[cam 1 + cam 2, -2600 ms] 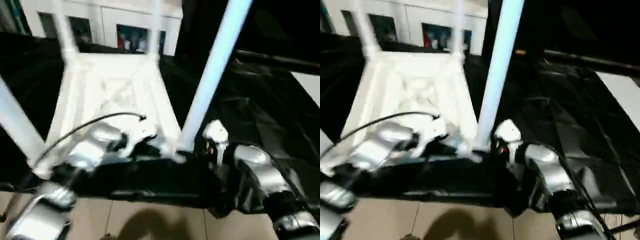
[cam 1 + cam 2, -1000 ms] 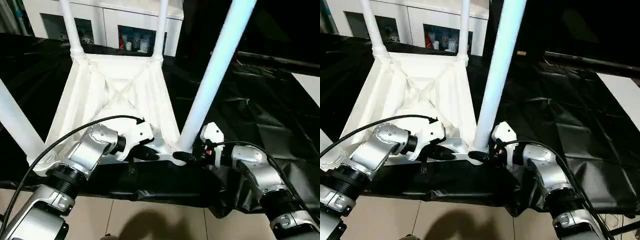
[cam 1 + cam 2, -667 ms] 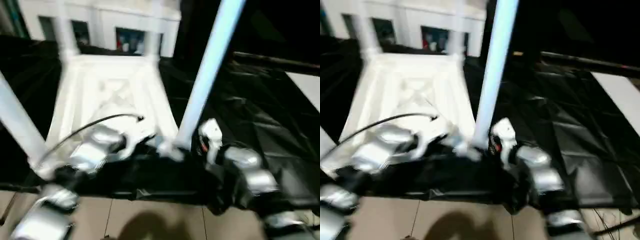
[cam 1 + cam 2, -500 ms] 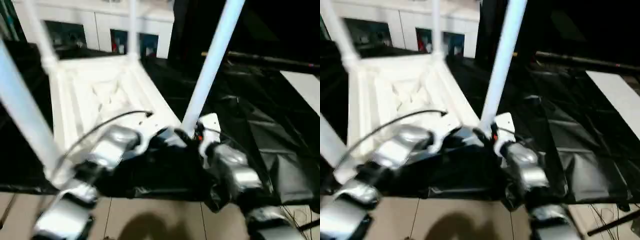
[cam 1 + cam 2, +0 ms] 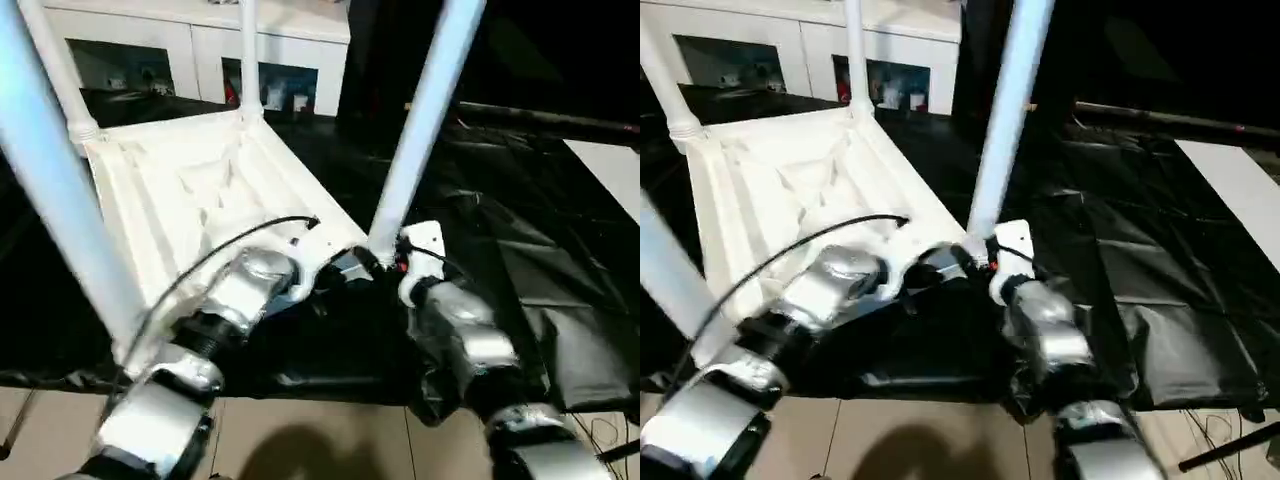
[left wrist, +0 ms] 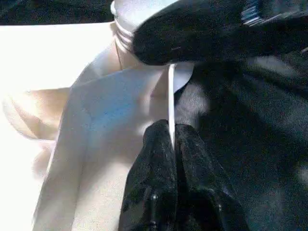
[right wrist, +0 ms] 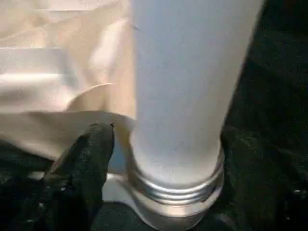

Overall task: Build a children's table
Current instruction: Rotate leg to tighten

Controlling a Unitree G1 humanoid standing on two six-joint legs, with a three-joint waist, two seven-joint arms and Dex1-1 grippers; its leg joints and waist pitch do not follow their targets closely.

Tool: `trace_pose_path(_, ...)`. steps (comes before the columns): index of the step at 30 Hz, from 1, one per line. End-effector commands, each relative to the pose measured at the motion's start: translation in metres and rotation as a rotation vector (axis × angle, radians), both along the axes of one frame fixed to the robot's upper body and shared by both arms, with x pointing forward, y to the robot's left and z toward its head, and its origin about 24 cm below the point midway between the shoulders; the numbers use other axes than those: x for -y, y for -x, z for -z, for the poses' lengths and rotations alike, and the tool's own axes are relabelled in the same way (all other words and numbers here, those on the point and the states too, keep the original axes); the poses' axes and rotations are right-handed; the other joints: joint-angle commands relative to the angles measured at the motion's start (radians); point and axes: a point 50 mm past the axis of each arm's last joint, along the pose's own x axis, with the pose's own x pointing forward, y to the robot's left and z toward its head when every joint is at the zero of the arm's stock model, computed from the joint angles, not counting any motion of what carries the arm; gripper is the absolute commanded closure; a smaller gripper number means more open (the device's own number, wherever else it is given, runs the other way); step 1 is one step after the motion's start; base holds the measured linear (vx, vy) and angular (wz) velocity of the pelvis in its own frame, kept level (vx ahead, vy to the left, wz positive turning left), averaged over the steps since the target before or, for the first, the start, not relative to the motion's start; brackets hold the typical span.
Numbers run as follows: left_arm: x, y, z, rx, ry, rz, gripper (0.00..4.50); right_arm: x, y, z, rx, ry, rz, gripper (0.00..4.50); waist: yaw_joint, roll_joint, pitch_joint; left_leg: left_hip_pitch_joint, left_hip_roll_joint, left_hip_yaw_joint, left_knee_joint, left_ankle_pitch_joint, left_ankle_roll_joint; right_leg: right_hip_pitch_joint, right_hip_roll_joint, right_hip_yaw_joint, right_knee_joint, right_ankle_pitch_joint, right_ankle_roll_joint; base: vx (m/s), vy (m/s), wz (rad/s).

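The children's table lies upside down on the black drape, its ribbed white underside [image 5: 200,190] facing up and four white legs standing in the corner sockets. The near right leg [image 5: 420,120] rises beside my grippers. My left gripper [image 6: 171,132] is shut on the thin rim of the top [image 6: 169,86] beside that corner. My right gripper [image 7: 173,144] holds the base of the same leg [image 7: 183,72], with one black finger [image 7: 84,163] on each side of its threaded collar. The near left leg [image 5: 60,200] stands at the picture's left.
The black-draped work table [image 5: 520,230] stretches right and back, with its front edge just below my forearms and tiled floor [image 5: 300,440] beneath. A white cabinet with glass doors [image 5: 200,60] stands behind. A dark bar [image 5: 540,120] crosses the back right.
The head view has hardly moved. The upside-down table now sits turned at an angle, its held corner further from the front edge. Both grippers have kept their hold at that corner.
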Motion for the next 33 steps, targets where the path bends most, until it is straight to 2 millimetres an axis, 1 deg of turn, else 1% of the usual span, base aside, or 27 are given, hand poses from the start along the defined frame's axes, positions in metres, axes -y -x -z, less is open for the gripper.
trace_pose_path(1,-0.005,0.018,0.024,-0.12,0.013,0.081,4.5,-0.004,0.006,-0.006,0.017,0.019,-0.171,0.68,0.011,-0.005,-0.042,0.001,0.019,-0.002,-0.066,-0.328,0.034,0.035,-0.048,0.03,-0.095,-0.431,-0.122,0.0,0.0,0.0)
trace_pose_path(2,-0.01,0.024,0.023,-0.129,0.027,0.164,4.5,0.002,0.013,-0.007,0.031,0.062,-0.281,0.68,0.013,-0.005,-0.042,0.003,0.019,-0.001,-0.065,-0.326,0.035,0.032,-0.048,0.031,-0.096,-0.434,-0.124,0.0,0.0,0.0)
trace_pose_path(3,-0.01,0.024,0.023,-0.129,0.027,0.164,4.5,0.002,0.013,-0.007,0.031,0.062,-0.281,0.68,0.015,-0.005,-0.044,0.004,0.022,-0.001,-0.065,-0.317,0.039,0.034,-0.05,0.032,-0.095,-0.422,-0.13,0.0,0.0,0.0)
trace_pose_path(4,-0.013,0.027,0.022,-0.146,0.03,0.193,4.5,0.006,0.017,-0.008,0.037,0.083,-0.327,0.68,0.017,-0.002,-0.044,0.003,0.022,0.0,-0.066,-0.309,0.037,0.032,-0.049,0.031,-0.092,-0.409,-0.139,0.0,0.0,0.0)
trace_pose_path(5,-0.016,0.03,0.022,-0.157,0.035,0.228,4.5,0.009,0.02,-0.008,0.042,0.099,-0.364,0.68,0.019,-0.001,-0.042,0.004,0.023,0.0,-0.067,-0.309,0.034,0.031,-0.05,0.032,-0.092,-0.407,-0.14,0.0,0.0,0.0)
trace_pose_path(6,-0.019,0.036,0.019,-0.184,0.062,0.299,4.5,0.013,0.023,-0.009,0.047,0.117,-0.409,0.68,0.022,-0.001,-0.044,0.005,0.024,-0.001,-0.067,-0.307,0.03,0.033,-0.049,0.031,-0.088,-0.394,-0.147,0.0,0.0,0.0)
trace_pose_path(7,-0.022,0.041,0.017,-0.201,0.08,0.349,4.5,0.016,0.026,-0.01,0.048,0.13,-0.449,0.68,0.024,0.0,-0.045,0.003,0.025,-0.001,-0.068,-0.292,0.03,0.034,-0.049,0.032,-0.081,-0.356,-0.158,0.0,0.0,0.0)
trace_pose_path(8,-0.025,0.045,0.015,-0.211,0.082,0.391,4.5,0.018,0.03,-0.011,0.044,0.135,-0.488,0.68,0.026,0.002,-0.045,0.005,0.027,0.001,-0.068,-0.285,0.032,0.033,-0.045,0.033,-0.079,-0.321,-0.168,0.0,0.0,0.0)
trace_pose_path(9,-0.025,0.045,0.015,-0.211,0.082,0.391,4.5,0.018,0.03,-0.011,0.044,0.135,-0.488,0.68,0.028,0.003,-0.047,0.007,0.027,0.002,-0.067,-0.28,0.032,0.034,-0.045,0.033,-0.076,-0.298,-0.176,0.0,0.0,0.0)
trace_pose_path(10,-0.03,0.048,0.014,-0.217,0.073,0.413,4.5,0.02,0.036,-0.011,0.031,0.153,-0.565,0.68,0.031,0.005,-0.046,0.011,0.028,0.005,-0.066,-0.28,0.039,0.031,-0.043,0.033,-0.073,-0.263,-0.191,0.0,0.0,0.0)
trace_pose_path(12,-0.03,0.048,0.014,-0.217,0.072,0.413,4.5,0.02,0.037,-0.011,0.03,0.155,-0.57,0.68,0.032,0.005,-0.045,0.013,0.027,0.008,-0.065,-0.279,0.041,0.028,-0.04,0.035,-0.069,-0.24,-0.204,0.0,0.0,0.0)
trace_pose_path(13,-0.035,0.048,0.012,-0.218,0.077,0.403,4.5,0.022,0.043,-0.008,0.011,0.198,-0.628,0.68,0.034,0.002,-0.044,0.009,0.027,0.007,-0.066,-0.271,0.038,0.033,-0.04,0.035,-0.067,-0.237,-0.203,0.0,0.0,0.0)
trace_pose_path(14,-0.036,0.048,0.012,-0.218,0.08,0.397,4.5,0.022,0.044,-0.008,0.007,0.205,-0.638,0.68,0.034,0.001,-0.044,0.008,0.027,0.008,-0.066,-0.271,0.038,0.035,-0.04,0.036,-0.067,-0.238,-0.199,0.0,0.0,0.0)
trace_pose_path(15,-0.037,0.048,0.012,-0.217,0.081,0.393,4.5,0.021,0.044,-0.007,0.005,0.206,-0.64,0.68,0.035,0.001,-0.043,0.007,0.027,0.008,-0.067,-0.271,0.038,0.035,-0.041,0.037,-0.068,-0.245,-0.194,0.0,0.0,0.0)
trace_pose_path(16,-0.038,0.047,0.012,-0.216,0.08,0.39,4.5,0.02,0.044,-0.007,0.004,0.198,-0.639,0.68,0.034,-0.002,-0.043,0.006,0.024,0.009,-0.067,-0.271,0.036,0.035,-0.042,0.039,-0.07,-0.268,-0.182,0.0,0.0,0.0)
trace_pose_path(17,-0.038,0.047,0.012,-0.216,0.079,0.392,4.5,0.02,0.044,-0.007,0.003,0.192,-0.639,0.84,0.034,-0.002,-0.043,0.006,0.023,0.009,-0.066,-0.274,0.035,0.034,-0.043,0.039,-0.071,-0.277,-0.179,0.0,0.0,0.0)
trace_pose_path(18,-0.038,0.047,0.012,-0.216,0.08,0.391,4.5,0.018,0.043,-0.008,0.001,0.178,-0.639,0.84,0.034,-0.002,-0.043,0.007,0.023,0.009,-0.066,-0.276,0.035,0.033,-0.044,0.04,-0.072,-0.287,-0.175,0.0,0.0,0.0)
trace_pose_path(19,-0.038,0.047,0.012,-0.216,0.08,0.391,4.5,0.018,0.043,-0.008,0.0,0.173,-0.639,0.84,0.033,-0.002,-0.041,0.008,0.023,0.01,-0.066,-0.287,0.035,0.03,-0.044,0.041,-0.075,-0.307,-0.171,0.0,0.0,0.0)
trace_pose_path(20,-0.038,0.048,0.011,-0.217,0.08,0.392,4.5,0.017,0.044,-0.008,-0.005,0.165,-0.644,0.84,0.033,-0.002,-0.041,0.009,0.024,0.009,-0.066,-0.291,0.034,0.03,-0.045,0.041,-0.076,-0.318,-0.168,0.0,0.0,0.0)
trace_pose_path(22,-0.039,0.048,0.011,-0.217,0.081,0.395,4.5,0.016,0.044,-0.008,-0.01,0.158,-0.653,1.18,0.033,-0.003,-0.041,0.008,0.025,0.008,-0.067,-0.296,0.03,0.03,-0.044,0.042,-0.077,-0.333,-0.162,0.0,0.0,0.0)
trace_pose_path(23,-0.039,0.049,0.01,-0.217,0.082,0.395,4.5,0.016,0.044,-0.008,-0.01,0.153,-0.652,1.22,0.032,-0.002,-0.041,0.008,0.025,0.008,-0.068,-0.294,0.029,0.03,-0.044,0.041,-0.076,-0.328,-0.163,0.0,0.0,0.0)
trace_pose_path(25,-0.039,0.049,0.01,-0.217,0.085,0.394,4.5,0.016,0.043,-0.009,-0.007,0.144,-0.649,1.27,0.032,-0.003,-0.041,0.007,0.025,0.008,-0.068,-0.288,0.029,0.031,-0.044,0.041,-0.074,-0.313,-0.166,0.0,0.0,0.0)
trace_pose_path(28,-0.039,0.049,0.01,-0.218,0.087,0.393,4.5,0.015,0.043,-0.011,-0.004,0.133,-0.652,1.63,0.032,-0.003,-0.042,0.008,0.024,0.01,-0.066,-0.272,0.035,0.031,-0.043,0.042,-0.072,-0.283,-0.175,0.0,0.0,0.0)
trace_pose_path(33,-0.041,0.051,0.012,-0.224,0.087,0.392,4.5,0.016,0.044,-0.011,-0.006,0.122,-0.662,1.79,0.032,-0.002,-0.042,0.007,0.024,0.01,-0.065,-0.262,0.039,0.033,-0.042,0.041,-0.07,-0.276,-0.177,0.0,0.0,0.0)
